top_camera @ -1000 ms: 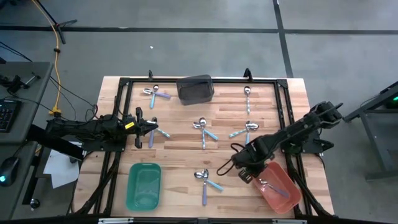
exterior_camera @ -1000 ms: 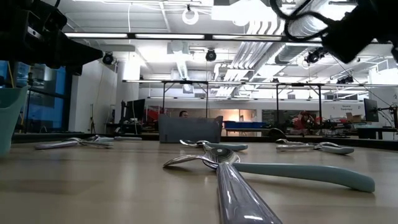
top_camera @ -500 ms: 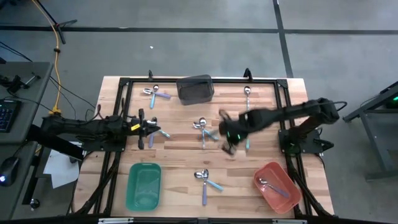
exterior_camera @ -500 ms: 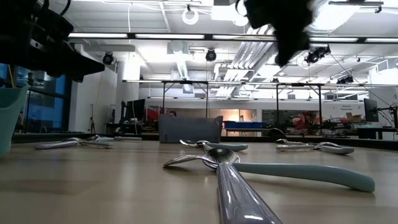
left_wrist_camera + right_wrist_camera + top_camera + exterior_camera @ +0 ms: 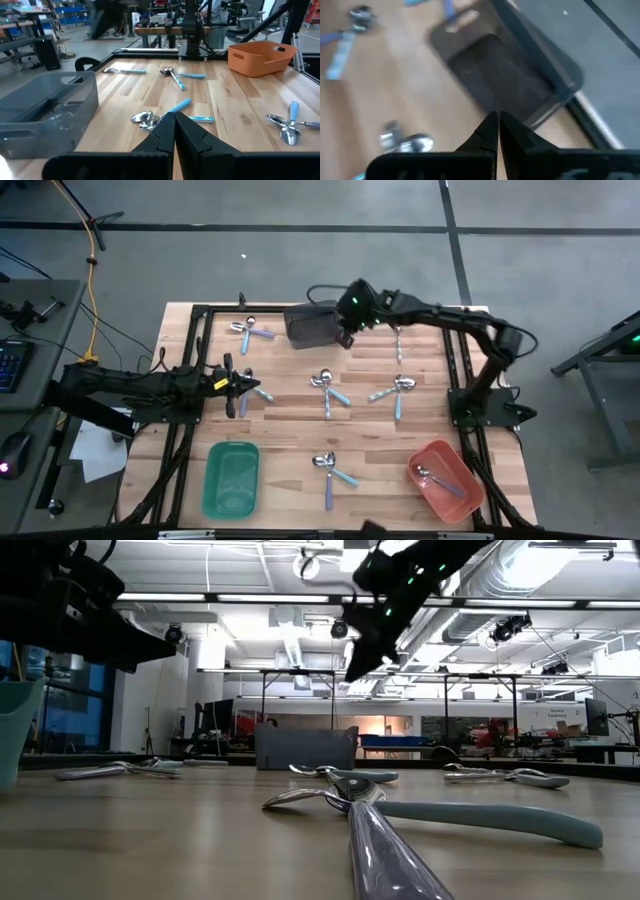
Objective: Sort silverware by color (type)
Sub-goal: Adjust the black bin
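Observation:
Spoons lie in small groups on the wooden table: far left (image 5: 250, 330), left centre (image 5: 262, 393), centre (image 5: 327, 387), right of centre (image 5: 397, 390), far right (image 5: 397, 330) and near centre (image 5: 328, 467). One spoon (image 5: 438, 479) lies in the red bin (image 5: 462, 498). My right gripper (image 5: 345, 332) hangs shut and empty in the air by the right end of the dark grey bin (image 5: 313, 323), which shows ahead of it in the right wrist view (image 5: 510, 85). My left gripper (image 5: 248, 386) is shut and empty well above the left-centre spoons (image 5: 150, 118).
A green bin (image 5: 232, 478) stands at the near left. A black frame (image 5: 300, 308) runs around the table's edges. In the low view the near-centre spoons (image 5: 400, 815) lie close to the camera, with the grey bin (image 5: 305, 748) far behind them.
My right gripper has swung from over the red bin at the near right, across the table's middle, to the far edge beside the grey bin, rising and turning as it went. The spoons on the table have stayed put.

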`<action>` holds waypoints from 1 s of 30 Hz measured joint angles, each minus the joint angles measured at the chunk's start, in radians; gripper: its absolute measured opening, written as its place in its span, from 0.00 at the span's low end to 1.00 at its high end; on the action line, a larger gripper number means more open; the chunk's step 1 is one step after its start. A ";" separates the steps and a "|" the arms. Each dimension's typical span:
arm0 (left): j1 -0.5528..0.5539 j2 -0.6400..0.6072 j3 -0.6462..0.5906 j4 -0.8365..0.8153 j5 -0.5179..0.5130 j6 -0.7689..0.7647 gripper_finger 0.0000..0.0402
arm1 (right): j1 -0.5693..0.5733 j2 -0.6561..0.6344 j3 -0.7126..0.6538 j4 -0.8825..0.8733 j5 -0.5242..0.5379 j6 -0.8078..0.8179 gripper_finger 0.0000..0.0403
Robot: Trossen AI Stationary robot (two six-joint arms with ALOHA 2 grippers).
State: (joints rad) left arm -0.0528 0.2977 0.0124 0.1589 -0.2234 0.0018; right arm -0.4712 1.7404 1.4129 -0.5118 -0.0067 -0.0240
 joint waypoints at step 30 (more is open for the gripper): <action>0.000 0.003 0.000 -0.004 -0.008 -0.005 0.01 | -0.161 0.659 0.819 -0.499 0.058 0.011 0.00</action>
State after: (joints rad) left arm -0.0528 0.3012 0.0124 0.1551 -0.2317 -0.0032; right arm -0.6318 2.3997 2.2315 -1.0107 0.0509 -0.0130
